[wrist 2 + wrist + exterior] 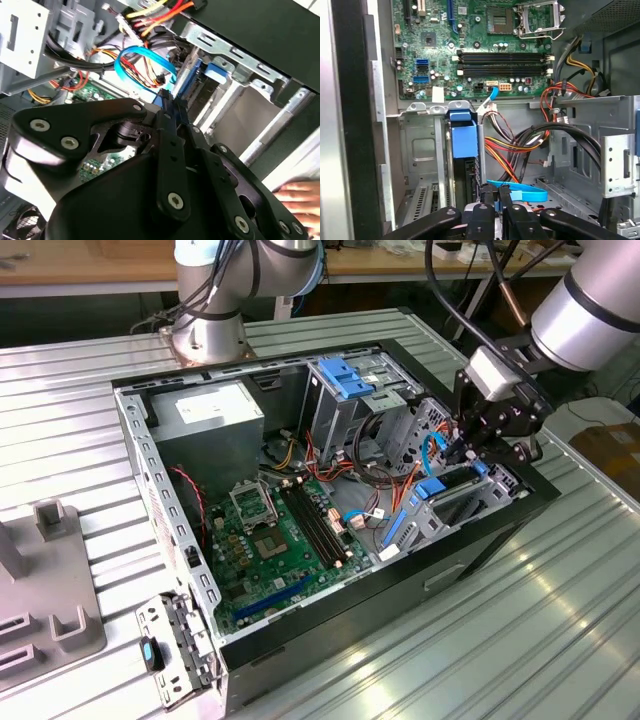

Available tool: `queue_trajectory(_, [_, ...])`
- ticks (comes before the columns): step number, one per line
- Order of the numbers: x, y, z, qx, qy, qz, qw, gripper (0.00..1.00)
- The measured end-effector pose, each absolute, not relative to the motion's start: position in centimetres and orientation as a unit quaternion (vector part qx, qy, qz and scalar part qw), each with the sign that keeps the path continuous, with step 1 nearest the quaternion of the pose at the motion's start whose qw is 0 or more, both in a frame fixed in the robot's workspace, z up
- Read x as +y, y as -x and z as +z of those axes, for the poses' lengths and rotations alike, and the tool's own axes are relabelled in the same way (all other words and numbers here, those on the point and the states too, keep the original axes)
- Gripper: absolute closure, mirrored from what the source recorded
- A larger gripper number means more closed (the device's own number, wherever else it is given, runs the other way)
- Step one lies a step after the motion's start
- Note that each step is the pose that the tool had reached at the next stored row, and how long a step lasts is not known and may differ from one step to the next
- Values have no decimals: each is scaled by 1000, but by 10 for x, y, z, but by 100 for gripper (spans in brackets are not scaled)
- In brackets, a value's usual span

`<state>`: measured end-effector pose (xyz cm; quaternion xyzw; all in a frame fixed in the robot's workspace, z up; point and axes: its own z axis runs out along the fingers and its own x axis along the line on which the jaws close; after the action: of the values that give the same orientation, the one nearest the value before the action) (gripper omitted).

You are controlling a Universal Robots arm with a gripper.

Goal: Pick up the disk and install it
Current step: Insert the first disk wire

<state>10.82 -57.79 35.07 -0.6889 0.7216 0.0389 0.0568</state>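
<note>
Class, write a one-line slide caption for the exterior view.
The gripper holds the disk edgewise inside the open computer case.

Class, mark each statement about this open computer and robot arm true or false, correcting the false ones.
1. The computer case lies open on a ribbed metal table. True.
2. The disk lies on the table. False: it stands on edge in the drive bay inside the case.
3. The gripper is raised clear of the case. False: it is down inside it, at the drive bay.
4. A person's hand is in the second wrist view. True.
</note>
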Motion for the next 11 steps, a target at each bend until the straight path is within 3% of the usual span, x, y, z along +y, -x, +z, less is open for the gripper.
queue_trajectory(2, [-574,-108,352,714,698,32,50,84])
queue_trajectory(4, [-574,-107,352,710,702,27,50,84])
queue_trajectory(6, [-573,-103,352,709,705,-3,28,84])
queue_trajectory(11, [-571,-100,352,709,705,-6,27,84])
